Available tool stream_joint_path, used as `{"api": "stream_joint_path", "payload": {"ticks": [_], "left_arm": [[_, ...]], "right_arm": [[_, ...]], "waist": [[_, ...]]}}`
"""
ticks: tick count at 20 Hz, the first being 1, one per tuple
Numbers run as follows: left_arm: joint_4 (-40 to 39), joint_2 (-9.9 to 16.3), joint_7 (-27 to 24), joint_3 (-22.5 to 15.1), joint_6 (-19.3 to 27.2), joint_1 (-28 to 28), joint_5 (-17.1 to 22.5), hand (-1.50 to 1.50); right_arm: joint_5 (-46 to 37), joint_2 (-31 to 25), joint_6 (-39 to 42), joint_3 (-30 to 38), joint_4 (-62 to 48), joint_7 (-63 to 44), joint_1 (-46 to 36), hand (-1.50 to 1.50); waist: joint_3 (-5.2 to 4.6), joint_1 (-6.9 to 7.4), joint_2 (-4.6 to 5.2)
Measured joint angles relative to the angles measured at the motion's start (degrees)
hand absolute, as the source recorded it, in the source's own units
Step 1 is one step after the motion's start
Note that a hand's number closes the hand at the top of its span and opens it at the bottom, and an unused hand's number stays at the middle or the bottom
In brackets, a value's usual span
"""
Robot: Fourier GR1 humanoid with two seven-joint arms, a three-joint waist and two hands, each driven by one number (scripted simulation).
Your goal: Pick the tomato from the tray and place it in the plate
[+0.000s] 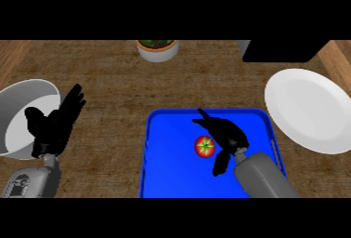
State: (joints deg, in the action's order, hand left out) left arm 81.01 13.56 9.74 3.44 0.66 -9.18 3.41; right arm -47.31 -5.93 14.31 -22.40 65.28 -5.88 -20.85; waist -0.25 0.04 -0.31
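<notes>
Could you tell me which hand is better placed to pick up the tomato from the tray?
The right hand: it is over the blue tray, right beside the tomato, with the white plate on its side. The left hand rests open far off, by the grey bowl.

Place: a kitchen counter.
Surface: brown, woven-looking mat (pixel 109 69) across the frame, wooden edges at both sides.
Tableware: round white plate (pixel 308 109) at right; grey round bowl (pixel 24 116) at left.
Serving ware: blue rectangular tray (pixel 165 167), lower centre.
Decoration: small white potted plant (pixel 158 49), top centre.
</notes>
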Motion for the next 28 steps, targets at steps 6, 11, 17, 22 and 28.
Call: {"api": "stream_joint_path", "payload": {"ticks": [6,11,17,22,28], "left_arm": [[0.57,-0.57,-0.05,0.24,0.04,0.24,-0.58,0.0],[0.64,-0.59,-0.12,0.79,-0.31,0.3,-0.9,0.0],[0.69,-1.12,-0.23,1.04,0.03,0.94,-1.31,0.0],[0.75,-1.61,-0.33,1.1,0.49,1.61,-1.51,0.0],[1.68,-0.61,0.28,2.11,0.17,2.13,-1.09,0.0]], "right_arm": [[-1.88,-0.27,0.64,-0.86,-2.18,5.77,-1.31,1.5],[-2.94,1.52,-0.62,0.21,-3.34,7.25,-1.8,1.5],[-2.3,-5.18,1.83,-3.39,9.06,15.78,8.3,1.5],[-2.58,-16.49,-2.38,-4.35,22.2,26.63,19.31,1.5],[2.88,-20.35,-12.11,5.17,35.15,31.83,27.06,1.5]], "waist": [[-0.27,0.05,-0.39],[-0.39,-0.02,-0.47],[-0.06,-0.94,-0.38],[0.15,-1.76,-0.26],[0.24,-2.38,-0.25]]}}
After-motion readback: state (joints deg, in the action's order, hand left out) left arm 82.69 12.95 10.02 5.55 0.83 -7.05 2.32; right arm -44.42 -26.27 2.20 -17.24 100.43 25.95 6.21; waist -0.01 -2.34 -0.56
